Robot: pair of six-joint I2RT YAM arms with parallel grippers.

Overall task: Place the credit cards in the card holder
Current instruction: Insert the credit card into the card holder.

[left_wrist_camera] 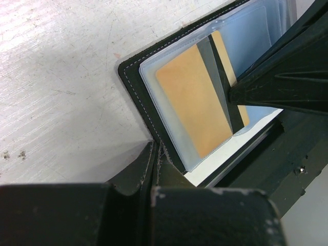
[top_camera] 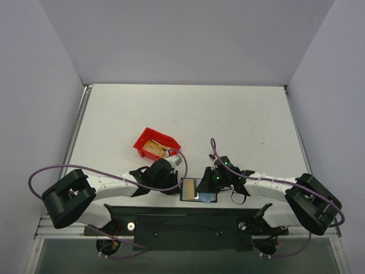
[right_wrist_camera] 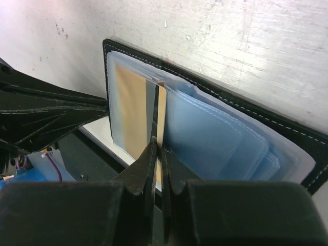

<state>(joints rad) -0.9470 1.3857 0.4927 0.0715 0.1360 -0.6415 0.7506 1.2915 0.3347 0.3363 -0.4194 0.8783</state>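
Currently one card holder (top_camera: 199, 192) lies open at the near edge of the counter (top_camera: 239, 120). Two claws meet it. The left claw (left_wrist_camera: 155, 152), at the holder's 9 o'clock side, is clenched on its black stitched edge. The right claw (right_wrist_camera: 158, 151), at 3 o'clock, is clenched on one gold-tan credit card (left_wrist_camera: 192, 102) with a dark stripe, which lies mostly inside a clear sleeve (left_wrist_camera: 169, 143). One red bin (top_camera: 162, 137) sits at 10 o'clock from the holder, apart from it, with more gold-tan cards (top_camera: 153, 149) inside; their number cannot be told
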